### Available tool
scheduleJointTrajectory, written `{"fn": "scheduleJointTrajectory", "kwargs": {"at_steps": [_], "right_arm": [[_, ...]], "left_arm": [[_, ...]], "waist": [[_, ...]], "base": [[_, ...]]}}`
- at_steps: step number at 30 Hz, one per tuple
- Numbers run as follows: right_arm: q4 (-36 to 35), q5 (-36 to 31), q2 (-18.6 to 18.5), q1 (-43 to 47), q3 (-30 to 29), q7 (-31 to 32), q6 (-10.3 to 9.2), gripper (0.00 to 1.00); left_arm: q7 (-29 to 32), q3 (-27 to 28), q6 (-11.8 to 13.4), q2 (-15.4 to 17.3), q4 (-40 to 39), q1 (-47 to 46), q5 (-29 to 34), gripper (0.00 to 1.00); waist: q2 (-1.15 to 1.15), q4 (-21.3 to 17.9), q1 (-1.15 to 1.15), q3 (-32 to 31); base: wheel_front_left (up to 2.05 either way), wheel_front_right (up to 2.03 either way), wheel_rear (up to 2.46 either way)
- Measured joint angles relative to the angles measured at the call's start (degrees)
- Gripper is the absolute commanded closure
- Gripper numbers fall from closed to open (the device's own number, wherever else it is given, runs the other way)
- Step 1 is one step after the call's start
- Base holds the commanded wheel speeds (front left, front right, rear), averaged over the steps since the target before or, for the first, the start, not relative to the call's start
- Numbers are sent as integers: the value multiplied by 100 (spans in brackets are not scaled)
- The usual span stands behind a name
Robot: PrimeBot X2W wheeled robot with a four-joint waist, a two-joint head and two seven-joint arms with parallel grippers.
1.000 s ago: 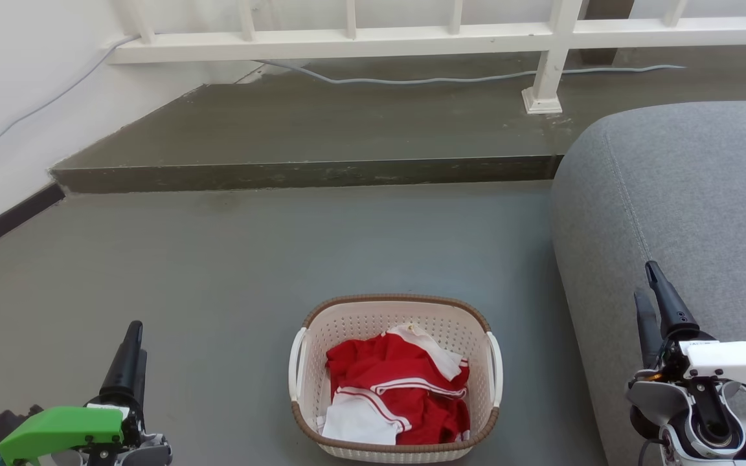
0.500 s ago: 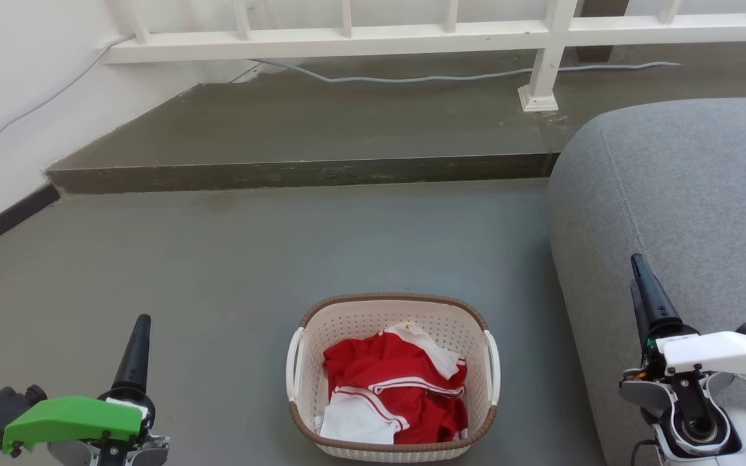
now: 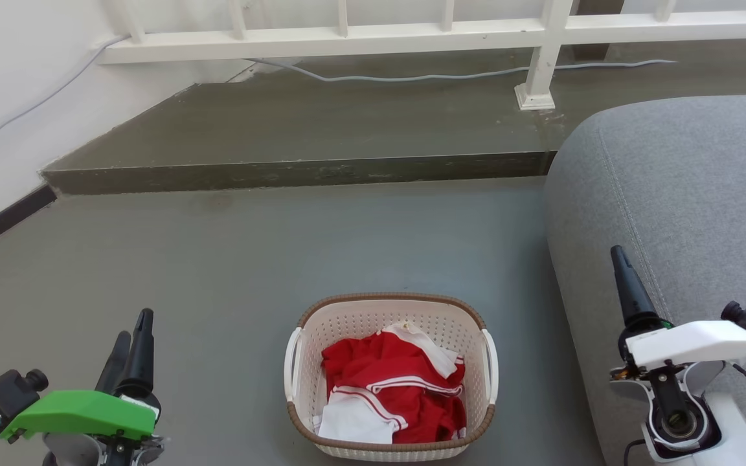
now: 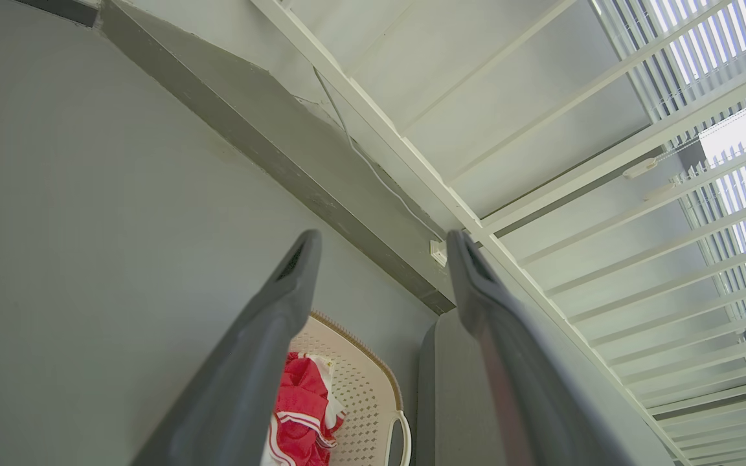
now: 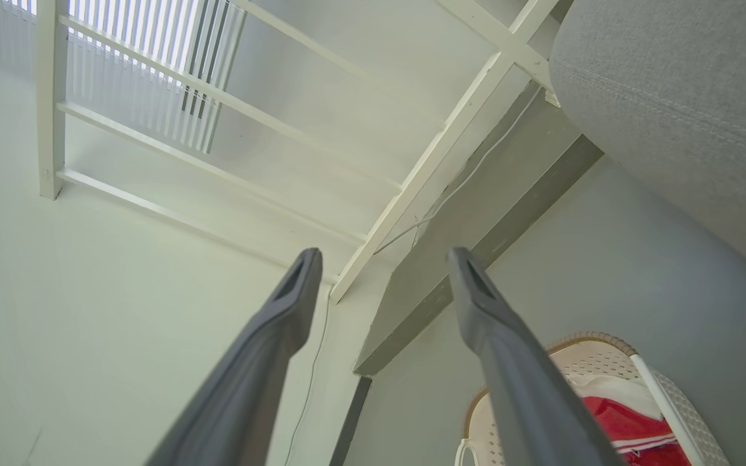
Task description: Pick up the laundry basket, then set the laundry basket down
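The laundry basket (image 3: 379, 318) is set on the grey floor (image 3: 250, 259), near the grey sofa (image 3: 684, 194), and red and white clothes (image 3: 392, 382) are piled inside it. The left end effector (image 4: 384, 236) and right end effector (image 5: 384, 255) are seen apart from it, fingers spread, nothing gripped.

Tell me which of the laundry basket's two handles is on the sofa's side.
The right handle of the laundry basket, next to the grey sofa; the left handle faces the floor on the left gripper side.

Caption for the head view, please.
Laundry basket of red-and-white clothes on the grey floor, untouched, left gripper and right gripper flanking it, grey sofa alongside.
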Motion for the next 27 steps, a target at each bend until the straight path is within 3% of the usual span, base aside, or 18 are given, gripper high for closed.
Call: {"fn": "scheduleJointTrajectory", "kwargs": {"at_steps": [27], "right_arm": [[-189,-1970,32,2,434,-508,-258,0]], "left_arm": [[-511,-170,-1,-2,-314,-25,1831,0]], "waist": [[0,-49,0,16]], "base": [[0,0,0]]}}
